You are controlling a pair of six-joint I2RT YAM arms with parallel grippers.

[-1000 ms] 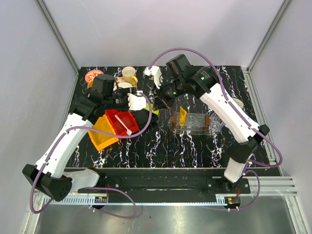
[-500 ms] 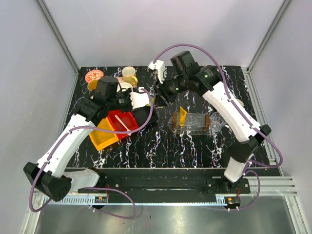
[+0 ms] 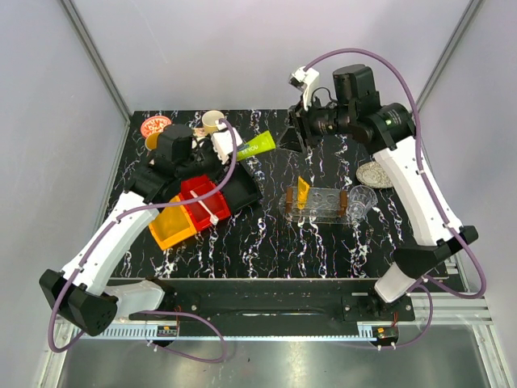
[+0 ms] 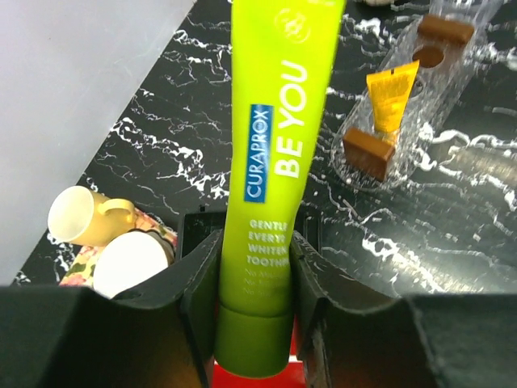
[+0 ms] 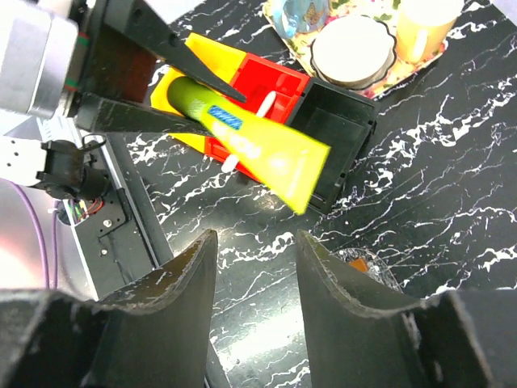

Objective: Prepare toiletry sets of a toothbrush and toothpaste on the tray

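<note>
So the left end effector (image 4: 254, 255) is clamped on the lime green toothpaste (image 4: 275, 153), gripping it near the cap end. The flat tail sticks out in the air toward the middle of the surface (image 3: 266, 242). You can read the label on it from the left wrist view, it's that close.

The right end effector (image 5: 254, 259) is up at the far side, fingers partway apart with nothing between them, looking down at the green tube from a little way off, not touching it.

The orange-yellow toothpaste (image 3: 301, 192) is standing in the left end hole of the clear rack (image 3: 325, 205), just beside one of its brown ends. A clear cup (image 3: 360, 200) sits at the rack's right end.

The toothbrush (image 3: 207, 209) is lying in the red bin (image 3: 194, 194), with the yellow bin (image 3: 170, 226) on one side and the black bin (image 3: 242, 190) on the other. The floral tray with cups (image 5: 355, 40) is at the far left.

Can't really make out the clear oval tray.
</note>
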